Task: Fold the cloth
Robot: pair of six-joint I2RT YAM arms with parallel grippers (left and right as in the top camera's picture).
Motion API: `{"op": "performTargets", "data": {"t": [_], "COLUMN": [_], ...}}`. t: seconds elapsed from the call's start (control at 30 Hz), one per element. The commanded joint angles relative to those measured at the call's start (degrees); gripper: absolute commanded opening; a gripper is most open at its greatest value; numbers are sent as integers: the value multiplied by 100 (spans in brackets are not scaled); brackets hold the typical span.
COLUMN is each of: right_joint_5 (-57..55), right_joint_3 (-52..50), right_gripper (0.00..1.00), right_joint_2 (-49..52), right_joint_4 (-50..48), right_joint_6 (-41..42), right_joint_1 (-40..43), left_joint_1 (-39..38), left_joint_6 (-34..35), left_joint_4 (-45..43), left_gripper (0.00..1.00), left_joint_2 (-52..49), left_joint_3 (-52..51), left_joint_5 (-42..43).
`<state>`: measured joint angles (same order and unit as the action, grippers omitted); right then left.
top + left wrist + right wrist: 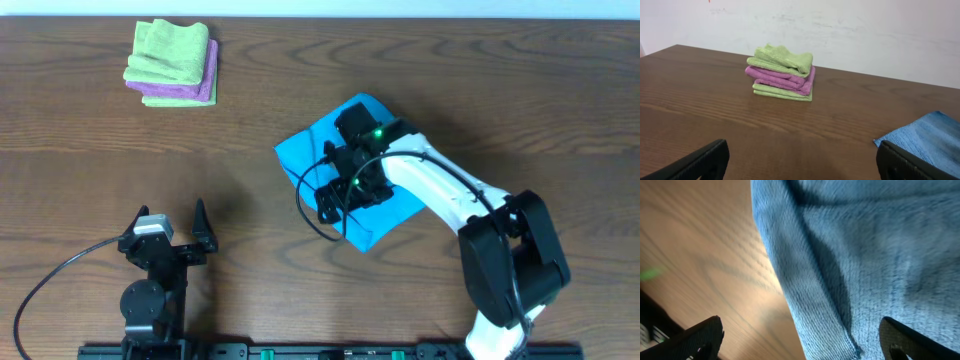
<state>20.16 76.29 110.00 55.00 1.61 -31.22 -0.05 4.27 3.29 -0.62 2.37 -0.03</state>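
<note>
Overhead, dark brown wood-grain worktop (500,100) from edge to edge, with a pale strip beyond the far edge. Just right of centre, the cloth (380,228): bright sky-blue, lying as a tilted, uneven square, one corner toward the far edge, one toward the near edge. Over its middle, the right hand (805,340) on its white arm (440,190), stretched in from the near right corner; fingers (700,337) spread wide, released, gripping nothing. Up close beneath them, blue nap with a soft ridge and a hemmed edge next to bare wood. Toward the near left corner, the left hand (168,225), likewise released, fingers apart, well clear of the cloth and pointing at the far edge. Toward the far left corner, a folded stack (172,63) of light green and purple cloths, well apart from everything else. Beyond the far edge in the left wrist view, a white wall (840,30), scuffed and smudged. Along the near edge, a black rail (300,352); across the cloth's left side, a black cable (305,215) looping from the right arm.
</note>
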Motion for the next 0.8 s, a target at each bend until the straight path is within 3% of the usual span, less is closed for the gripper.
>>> {"op": "performTargets", "data": {"t": [0.0, 0.27, 0.4, 0.77], "right_joint_5": [-85, 20, 127, 1779], "right_joint_3": [-385, -1200, -1178, -1174], "right_gripper": [99, 99, 99, 99], "right_joint_2": [-103, -103, -118, -459], "right_joint_4": [-103, -1045, -1008, -719], "right_joint_6": [-621, -798, -809, -699], "right_joint_1": [-175, -337, -339, -647], "left_joint_1": [24, 24, 24, 24], "left_joint_6": [-2, -2, -2, -2], "left_joint_4": [114, 114, 114, 114], "left_gripper": [95, 95, 95, 95], "left_joint_2": [26, 26, 26, 26], "left_joint_3": [-210, -210, -210, -210], "left_joint_5": [-57, -57, -57, -57]}}
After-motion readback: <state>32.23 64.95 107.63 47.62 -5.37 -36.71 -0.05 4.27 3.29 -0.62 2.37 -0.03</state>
